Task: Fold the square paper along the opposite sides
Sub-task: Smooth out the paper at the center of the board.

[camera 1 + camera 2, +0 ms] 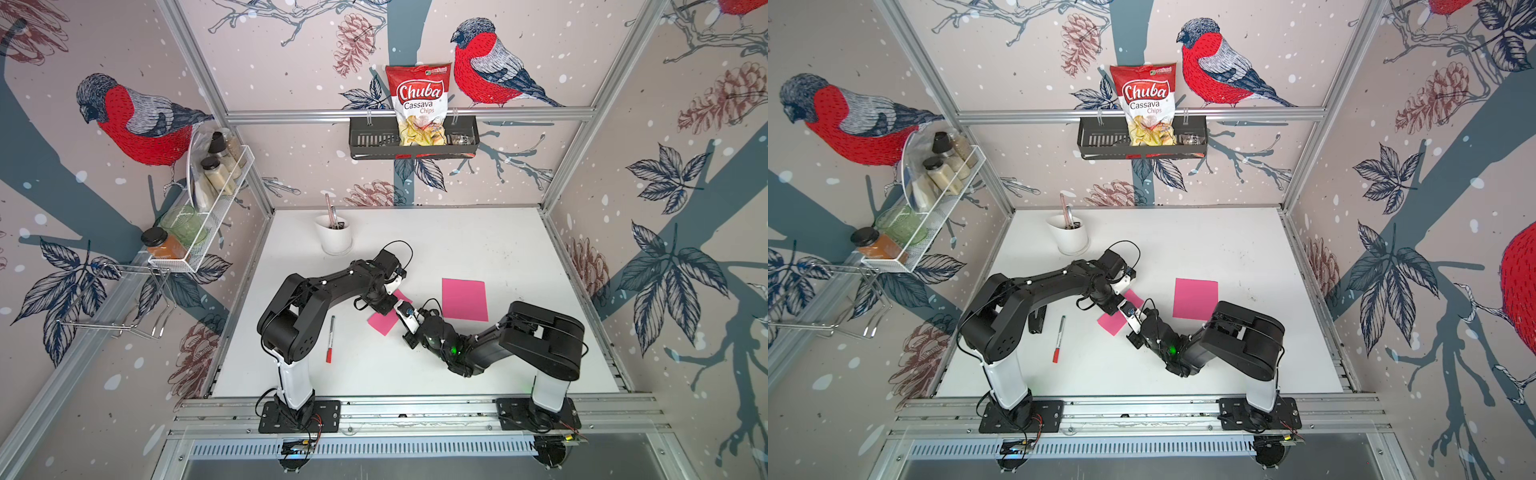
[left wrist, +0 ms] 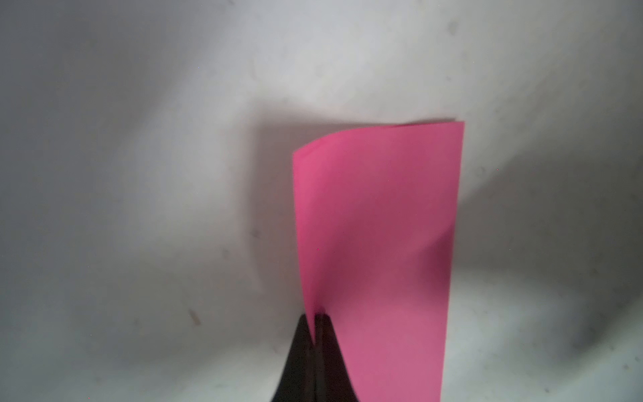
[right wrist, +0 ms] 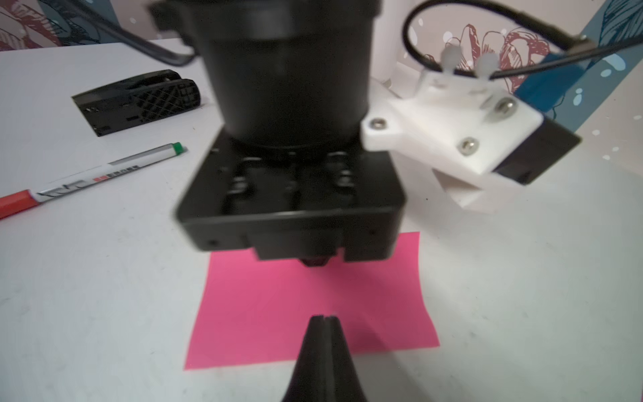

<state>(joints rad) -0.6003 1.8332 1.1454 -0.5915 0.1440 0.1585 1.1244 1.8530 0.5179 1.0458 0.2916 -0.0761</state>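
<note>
Table (image 1: 478, 241): pink paper (image 1: 383, 323) at its middle, under both arm tips. Left gripper (image 2: 316, 323) is clamped on its lifted edge, sheet running straight away from the jaws. The right gripper (image 3: 325, 322), closed and empty, sits over the opposite edge, likely best placed to press.

Enclosure walls (image 1: 291, 166) carry bullfinch-and-pinecone print, framed in aluminium rails (image 1: 291, 115). White tabletop (image 1: 478, 241) is scuffed — evenly lit. Wire rack (image 1: 220, 216) and black basket (image 1: 374, 139) hang along the walls.
</note>
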